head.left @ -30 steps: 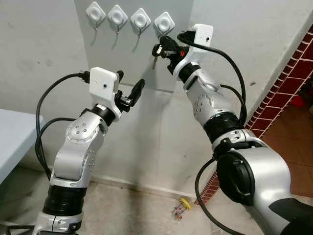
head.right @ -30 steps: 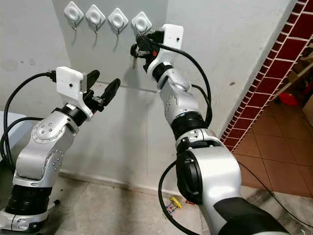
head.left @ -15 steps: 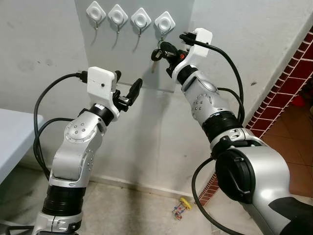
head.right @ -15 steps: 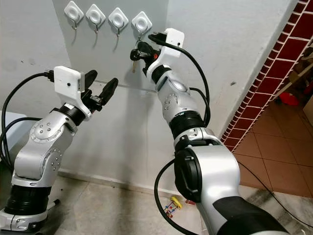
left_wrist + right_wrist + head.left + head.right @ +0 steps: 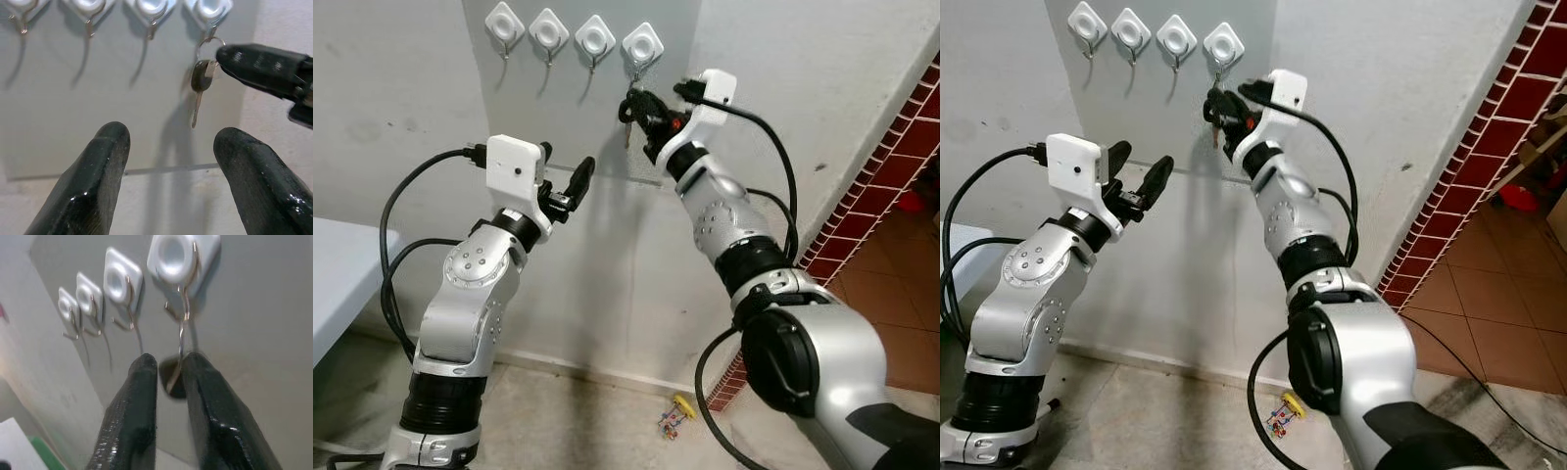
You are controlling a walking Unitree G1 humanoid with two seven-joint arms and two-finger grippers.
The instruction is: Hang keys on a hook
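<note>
Key ring [image 5: 209, 43] looped on rightmost hook [image 5: 185, 308]; right claw [image 5: 168, 369] clamped on key, release left. Left claw [image 5: 171, 161] apart, idle.

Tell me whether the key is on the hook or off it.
On: the key's ring loops the rightmost hook; right gripper pinches it.

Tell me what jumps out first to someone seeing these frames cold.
The right gripper is raised to the wall, pinching a black-headed key whose ring sits at the rightmost of four white hooks on a grey panel. The left gripper hovers open lower down, left of the key, pointed at the panel. On the floor by the wall lies a small colourful object.
</note>
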